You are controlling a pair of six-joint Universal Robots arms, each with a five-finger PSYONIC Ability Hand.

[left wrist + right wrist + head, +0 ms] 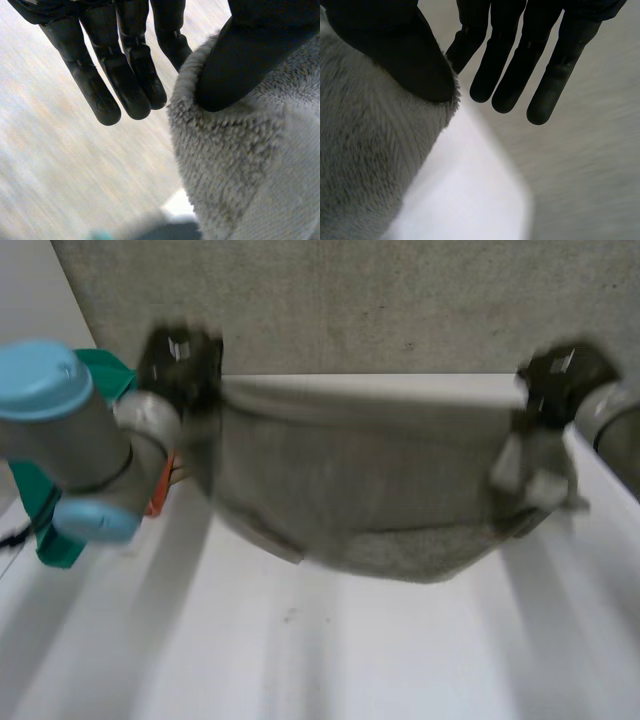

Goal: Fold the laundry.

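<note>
A grey fleecy cloth (pixel 360 490) hangs stretched between my two hands above the white table (pixel 300 650), its lower edge sagging in the middle. My left hand (pixel 180 365) holds the cloth's upper left corner and my right hand (pixel 558 382) the upper right corner. In the left wrist view the thumb of the left hand (pixel 250 65) presses the cloth (pixel 240 165) at its edge against a finger, while the other fingers (pixel 120 80) stay straight beside it. The right hand (pixel 405 55) pinches the cloth (pixel 365 160) the same way, its remaining fingers (pixel 545 65) straight.
A green object (pixel 55 530) with something orange (pixel 156 502) beside it lies at the table's left edge, under my left arm. A grey wall (pixel 380 300) stands behind the table's far edge.
</note>
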